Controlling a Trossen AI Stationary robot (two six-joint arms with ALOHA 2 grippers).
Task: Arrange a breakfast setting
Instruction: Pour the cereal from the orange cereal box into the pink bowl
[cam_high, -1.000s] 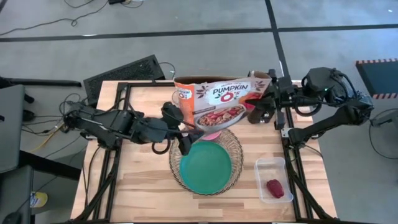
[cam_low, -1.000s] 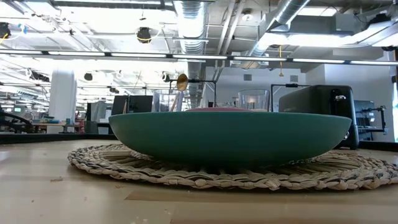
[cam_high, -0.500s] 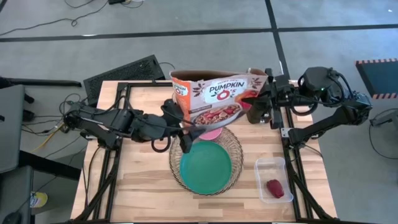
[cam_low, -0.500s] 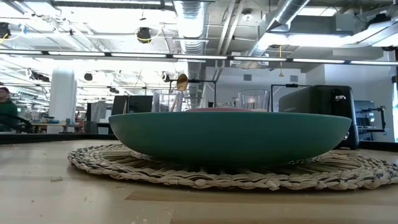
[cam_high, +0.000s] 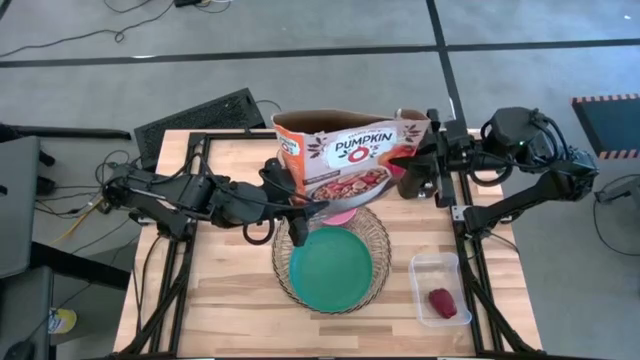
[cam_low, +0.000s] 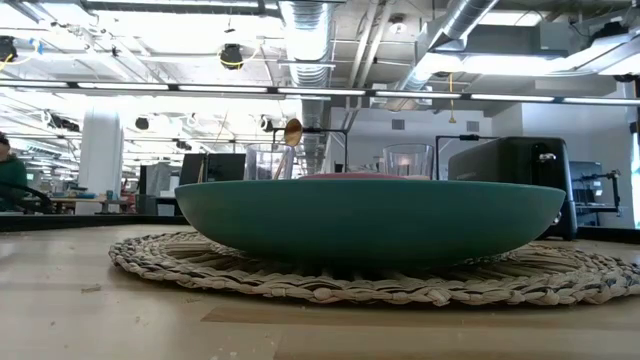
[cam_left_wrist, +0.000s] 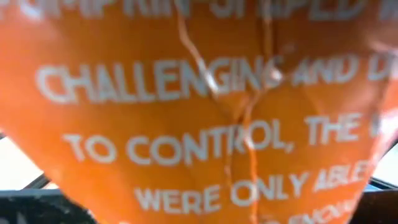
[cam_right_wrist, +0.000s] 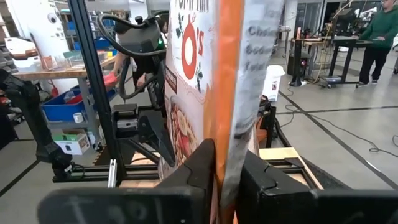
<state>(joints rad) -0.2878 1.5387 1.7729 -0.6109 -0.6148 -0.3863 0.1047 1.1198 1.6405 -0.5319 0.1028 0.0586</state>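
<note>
Pinching the right-hand edge of an upright orange cardboard cereal box (cam_high: 350, 160) with the right gripper (cam_right_wrist: 227, 168), jaws squeezed onto the card from both sides, plain to see in the right wrist view. Over at the box's left edge, centre of the high view, the left gripper (cam_high: 296, 226), closed on the card. That one looks to be gripping too, with nothing but orange print filling the left wrist view.

Working outward: just below the box in the high view, a sliver of the smaller pink bowl (cam_high: 343, 215), mostly hidden behind it. Right below that, the round teal plate (cam_high: 330, 270), sitting on the round woven charger (cam_high: 379, 238), lower centre of the frame. Empty plate, as far as visible. Down in the lower right, the dark red fruit (cam_high: 442, 303), lying in a clear plastic tub (cam_high: 436, 263), well apart from the plate. In the low view, a small gold spoon (cam_low: 292, 131) poking up behind the plate rim, left of centre, and a black toaster (cam_low: 510, 170) at the right.

Progress guess: roughly midway. Charger and plate stacked, bowl in place beside them. Left to do, probably: cereal into the bowl, fruit out of the tub, spoon laid out. No sign of a bagel anywhere
</note>
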